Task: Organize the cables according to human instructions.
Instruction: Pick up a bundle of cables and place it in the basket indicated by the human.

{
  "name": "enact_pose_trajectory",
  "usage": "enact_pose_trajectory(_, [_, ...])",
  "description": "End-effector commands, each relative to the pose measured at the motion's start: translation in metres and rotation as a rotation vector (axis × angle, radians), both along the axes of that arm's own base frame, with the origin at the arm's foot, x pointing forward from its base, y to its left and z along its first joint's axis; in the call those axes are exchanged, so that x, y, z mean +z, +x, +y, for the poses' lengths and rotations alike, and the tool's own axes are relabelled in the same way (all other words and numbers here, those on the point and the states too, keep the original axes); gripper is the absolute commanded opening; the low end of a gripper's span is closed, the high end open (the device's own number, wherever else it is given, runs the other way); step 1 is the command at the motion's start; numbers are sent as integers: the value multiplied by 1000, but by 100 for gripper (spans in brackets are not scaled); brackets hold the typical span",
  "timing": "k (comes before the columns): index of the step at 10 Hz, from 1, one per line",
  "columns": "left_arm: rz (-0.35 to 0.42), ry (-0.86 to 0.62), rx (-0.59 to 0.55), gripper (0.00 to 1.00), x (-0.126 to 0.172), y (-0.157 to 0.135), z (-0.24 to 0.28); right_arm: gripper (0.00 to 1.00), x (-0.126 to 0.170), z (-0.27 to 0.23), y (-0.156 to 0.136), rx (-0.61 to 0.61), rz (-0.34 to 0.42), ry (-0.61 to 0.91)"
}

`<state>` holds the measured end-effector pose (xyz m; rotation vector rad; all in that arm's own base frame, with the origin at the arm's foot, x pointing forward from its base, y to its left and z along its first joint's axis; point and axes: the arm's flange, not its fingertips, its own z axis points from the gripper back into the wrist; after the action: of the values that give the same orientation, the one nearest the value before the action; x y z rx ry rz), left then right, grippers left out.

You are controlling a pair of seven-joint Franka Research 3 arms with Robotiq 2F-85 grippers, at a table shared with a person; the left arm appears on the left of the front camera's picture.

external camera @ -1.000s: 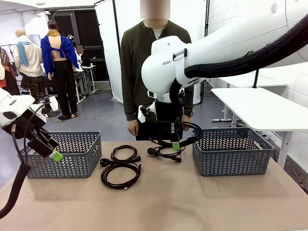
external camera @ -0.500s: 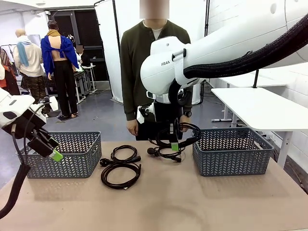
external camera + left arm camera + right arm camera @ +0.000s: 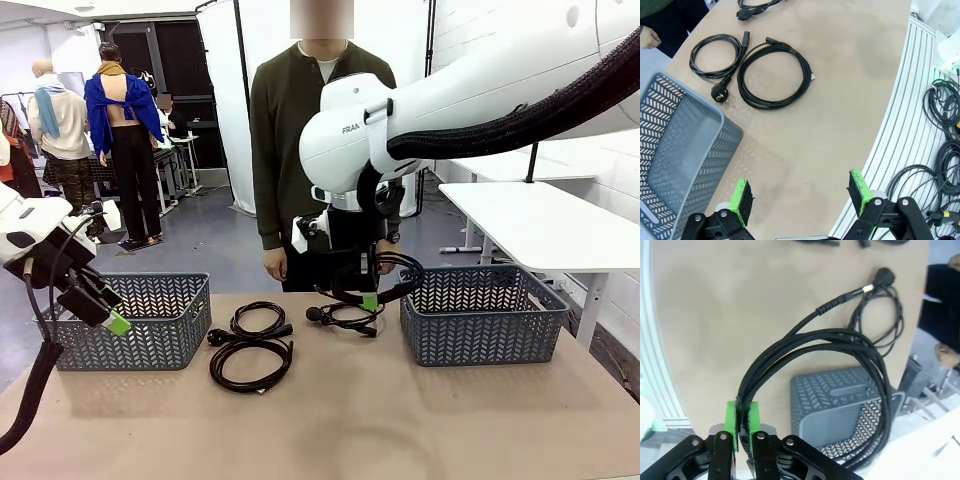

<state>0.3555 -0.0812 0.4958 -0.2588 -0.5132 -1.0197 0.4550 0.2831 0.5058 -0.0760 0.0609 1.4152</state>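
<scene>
Brown tabletop (image 3: 400,420) stretches from the robot to the person (image 3: 290,130) in olive at its far edge (hands low, no gesture I can make out). I'll take the right basket (image 3: 483,315), the grey one on the robot's right, as my mark.

Just off its left wall hangs the right gripper (image 3: 369,300), green pads pinched tight on a braided cable (image 3: 398,272). The loops dangle clear of the table, near the basket's rim; whether they touch it I can't tell.

That is where I'd expect trouble. The pinch catches one bunch of strands low on the coil, so a swing could let the coil slide or spill open. A trailing loop could also hook the rim on the way over.

Directly left of the basket, beneath the gripper, lies a plugged cable (image 3: 345,318), which a low-hanging loop might drag. Farther left sit two coils (image 3: 250,365), one touching the other. Right beside them stands the left basket (image 3: 130,320), and the left gripper (image 3: 108,312) hovers by it, jaws spread wide, holding nothing.
</scene>
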Motion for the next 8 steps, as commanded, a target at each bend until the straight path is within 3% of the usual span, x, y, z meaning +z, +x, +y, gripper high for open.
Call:
enact_pose_trajectory(1, [9, -18, -9, 100, 0, 1, 1, 6, 15, -34, 16, 18, 29, 20])
enact_pose_trajectory(8, [9, -18, -9, 100, 0, 1, 1, 6, 20, -144, 70, 60, 10, -29])
